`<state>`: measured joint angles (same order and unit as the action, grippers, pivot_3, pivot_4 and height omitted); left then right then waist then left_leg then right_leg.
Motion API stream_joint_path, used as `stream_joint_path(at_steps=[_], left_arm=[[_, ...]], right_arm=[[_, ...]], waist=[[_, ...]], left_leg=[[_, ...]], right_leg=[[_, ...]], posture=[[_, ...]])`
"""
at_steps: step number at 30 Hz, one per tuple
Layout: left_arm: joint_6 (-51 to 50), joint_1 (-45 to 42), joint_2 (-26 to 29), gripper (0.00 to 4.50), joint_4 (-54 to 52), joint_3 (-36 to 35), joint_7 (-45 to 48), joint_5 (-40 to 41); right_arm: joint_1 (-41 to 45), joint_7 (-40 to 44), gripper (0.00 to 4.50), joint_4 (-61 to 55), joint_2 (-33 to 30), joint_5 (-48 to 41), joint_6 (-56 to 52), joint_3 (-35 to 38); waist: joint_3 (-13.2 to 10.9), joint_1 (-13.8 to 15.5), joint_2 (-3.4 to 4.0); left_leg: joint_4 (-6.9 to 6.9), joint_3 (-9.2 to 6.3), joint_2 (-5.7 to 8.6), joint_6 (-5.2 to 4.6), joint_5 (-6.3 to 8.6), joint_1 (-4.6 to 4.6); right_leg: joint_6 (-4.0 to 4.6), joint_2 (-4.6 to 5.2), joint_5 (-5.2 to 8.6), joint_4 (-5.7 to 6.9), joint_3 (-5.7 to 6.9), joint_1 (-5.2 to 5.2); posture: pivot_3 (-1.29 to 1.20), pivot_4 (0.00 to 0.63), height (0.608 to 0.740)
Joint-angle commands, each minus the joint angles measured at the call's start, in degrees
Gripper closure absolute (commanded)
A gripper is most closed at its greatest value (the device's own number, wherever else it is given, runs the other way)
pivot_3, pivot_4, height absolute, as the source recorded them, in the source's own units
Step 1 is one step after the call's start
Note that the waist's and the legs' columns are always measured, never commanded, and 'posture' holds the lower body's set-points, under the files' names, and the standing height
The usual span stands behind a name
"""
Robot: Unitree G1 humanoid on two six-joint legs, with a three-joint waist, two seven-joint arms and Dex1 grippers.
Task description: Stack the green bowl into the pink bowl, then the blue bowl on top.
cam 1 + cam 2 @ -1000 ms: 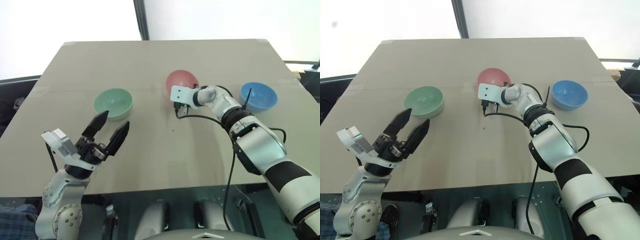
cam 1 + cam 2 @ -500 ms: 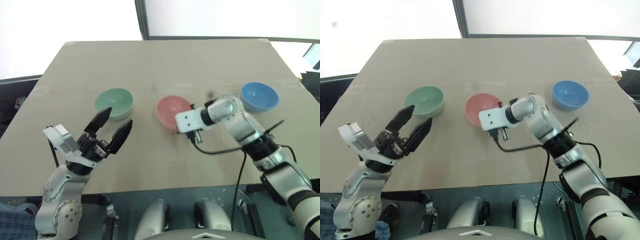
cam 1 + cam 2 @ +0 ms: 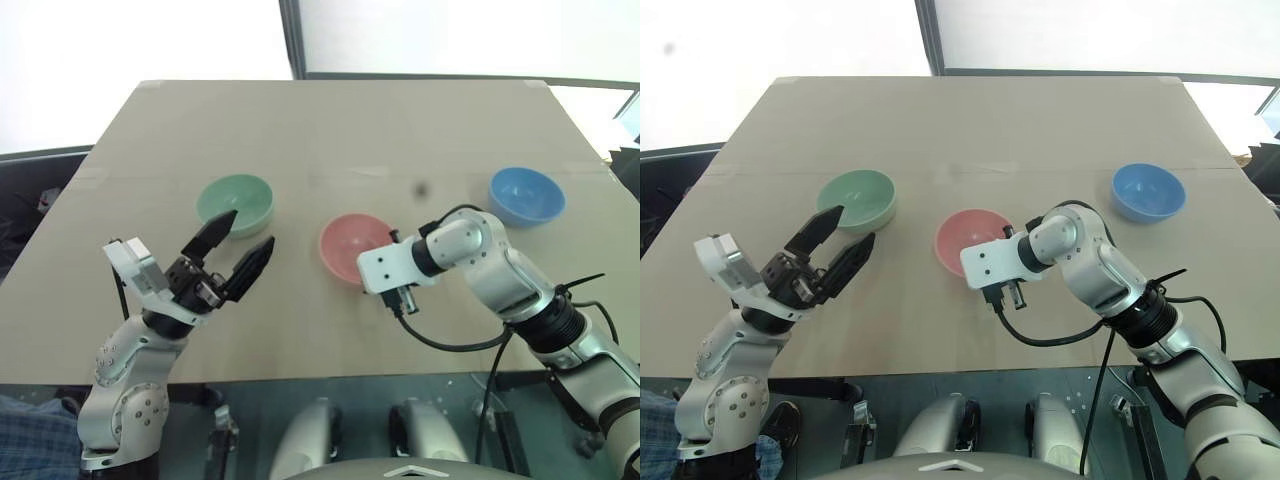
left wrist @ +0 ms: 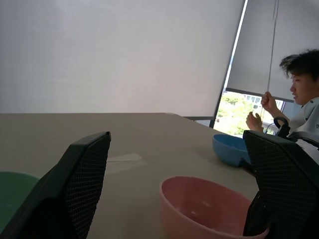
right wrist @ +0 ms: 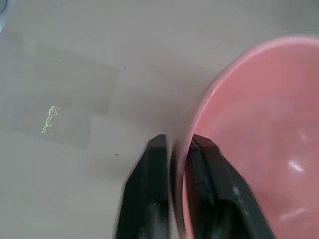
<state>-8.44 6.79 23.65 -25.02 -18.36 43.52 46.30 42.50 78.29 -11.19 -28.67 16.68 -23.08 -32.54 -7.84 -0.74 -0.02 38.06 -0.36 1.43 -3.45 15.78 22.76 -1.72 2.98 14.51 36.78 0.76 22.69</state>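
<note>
The pink bowl (image 3: pixel 352 245) stands upright at the middle of the table, a little nearer to me than the other two. My right gripper (image 5: pixel 177 142) sits astride its near right rim, one finger inside and one outside. Its jaws are parted narrowly, and a thin gap shows between the outer finger (image 5: pixel 158 149) and the rim. The green bowl (image 3: pixel 235 203) rests to the left. The blue bowl (image 3: pixel 525 195) rests far to the right. Just on the near side of the green bowl, my left gripper (image 3: pixel 250 228) hovers wide open and empty, pointing toward the pink bowl (image 4: pixel 209 209).
The tan table (image 3: pixel 330 130) has bare room behind the bowls and along its front edge. A black cable (image 3: pixel 450 345) loops under my right forearm. A person (image 4: pixel 304 94) sits beyond the table's right side.
My right arm has pulled the pink bowl from the far middle toward me, and its jaws have eased apart on the rim. The left gripper has stayed put, open.
</note>
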Motion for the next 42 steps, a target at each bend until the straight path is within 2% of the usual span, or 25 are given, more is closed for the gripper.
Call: stream_joint_path(at_steps=[1,2,4,5,8,18,21,26,32,35,39,42], left_arm=[[0.2,-0.2,0.4,0.0,-1.0,-0.4,0.4,0.3],[0.3,0.0,0.3,0.0,-1.1,-0.4,0.4,0.3],[0.3,0.3,0.2,0.0,-1.4,-0.3,0.3,0.3],[0.3,0.4,0.1,0.0,-1.5,-0.2,0.2,0.3],[0.3,0.8,-0.1,0.0,-2.0,0.0,0.0,0.3],[0.3,0.8,-0.3,0.0,-2.3,0.6,0.0,0.5],[0.0,-0.9,0.0,0.0,-1.0,1.2,0.9,0.9],[-1.2,-4.9,0.3,0.0,0.9,2.6,2.8,1.4],[-1.8,-9.0,0.2,0.0,4.1,3.7,4.3,0.7],[-1.8,-9.7,0.2,0.0,5.2,4.0,4.8,-0.1],[-3.0,-11.3,1.0,0.0,5.8,4.8,2.2,-2.7],[-6.8,-13.8,2.9,0.0,5.5,5.8,-1.6,-4.9]], right_arm=[[0.9,-0.2,2.84,-2.5,-0.5,-0.7,0.2,0.0],[0.8,-0.3,2.31,-2.8,-0.5,-0.9,-0.1,0.0],[0.8,-0.6,1.78,-3.4,-0.4,-1.3,-1.1,0.3],[0.8,-0.8,1.29,-3.7,-0.4,-1.6,-1.7,0.6],[1.2,-2.7,0.17,-4.5,0.5,-3.1,-5.4,2.9],[0.6,-4.4,0.17,-11.6,-5.3,-15.5,-23.5,16.4],[-1.9,-7.7,0.17,-11.5,-8.2,-18.6,-28.7,23.5],[-4.9,-14.1,0.17,-8.5,-12.9,-19.7,-30.1,29.5],[-7.7,-19.9,0.17,-4.3,-16.9,-20.3,-26.8,32.5],[-8.7,-21.5,0.17,-6.3,-15.9,-23.0,-27.6,33.8],[-9.4,-20.4,0.17,-12.1,-11.0,-34.6,-29.3,40.8],[-9.3,-20.0,0.17,-14.7,-9.8,-41.8,-31.2,45.4]], waist=[[0.0,0.0,0.0],[0.0,0.0,0.0],[0.0,0.0,0.0],[0.0,0.0,0.0],[0.0,0.0,0.0],[0.0,0.1,-0.01],[0.0,0.3,-0.01],[0.0,0.3,-0.01],[0.0,0.2,-0.01],[0.0,0.0,-0.01],[0.0,0.2,-0.03],[0.0,0.4,-0.05]], left_leg=[[0.0,0.0,0.0,0.0,0.0,0.0],[0.0,0.0,0.0,0.0,0.0,0.0],[0.0,0.0,0.0,0.0,0.0,-0.01],[0.0,0.0,0.0,0.0,0.0,0.0],[0.0,0.0,0.0,0.0,0.0,0.0],[0.0,-0.01,0.0,-0.2,0.12,0.02],[-0.02,-0.02,0.0,-0.22,0.14,0.04],[-0.02,-0.01,0.01,-0.22,0.14,0.06],[-0.02,0.01,0.0,-0.19,0.09,0.09],[-0.03,0.02,0.0,-0.13,0.05,0.09],[-0.03,0.02,-0.02,-0.22,0.1,0.1],[0.0,0.01,-0.01,-0.26,0.12,0.11]], right_leg=[[0.0,0.0,0.0,0.0,0.0,0.0],[0.0,0.0,0.0,0.01,0.0,0.0],[0.0,0.0,0.0,0.01,0.0,0.0],[0.0,0.0,0.0,0.01,0.0,0.0],[0.0,0.0,0.0,0.0,0.0,0.0],[0.0,0.04,0.0,-0.02,0.0,0.0],[0.01,0.05,0.0,-0.04,0.01,0.0],[0.01,0.08,0.0,-0.05,0.01,0.0],[0.0,0.06,0.0,-0.05,0.0,-0.01],[0.0,0.05,0.0,-0.05,0.0,-0.01],[0.0,0.03,0.0,-0.05,0.0,-0.01],[-0.02,0.02,-0.01,-0.03,0.01,-0.04]], posture=[[0.0,0.15,0.74],[0.0,0.15,0.74],[0.0,0.15,0.74],[0.0,0.15,0.74],[0.0,0.15,0.74],[0.0,0.15,0.74],[0.0,0.15,0.74],[0.0,0.15,0.74],[0.0,0.15,0.74],[0.0,0.15,0.74],[0.0,0.15,0.74],[0.0,0.15,0.74]])
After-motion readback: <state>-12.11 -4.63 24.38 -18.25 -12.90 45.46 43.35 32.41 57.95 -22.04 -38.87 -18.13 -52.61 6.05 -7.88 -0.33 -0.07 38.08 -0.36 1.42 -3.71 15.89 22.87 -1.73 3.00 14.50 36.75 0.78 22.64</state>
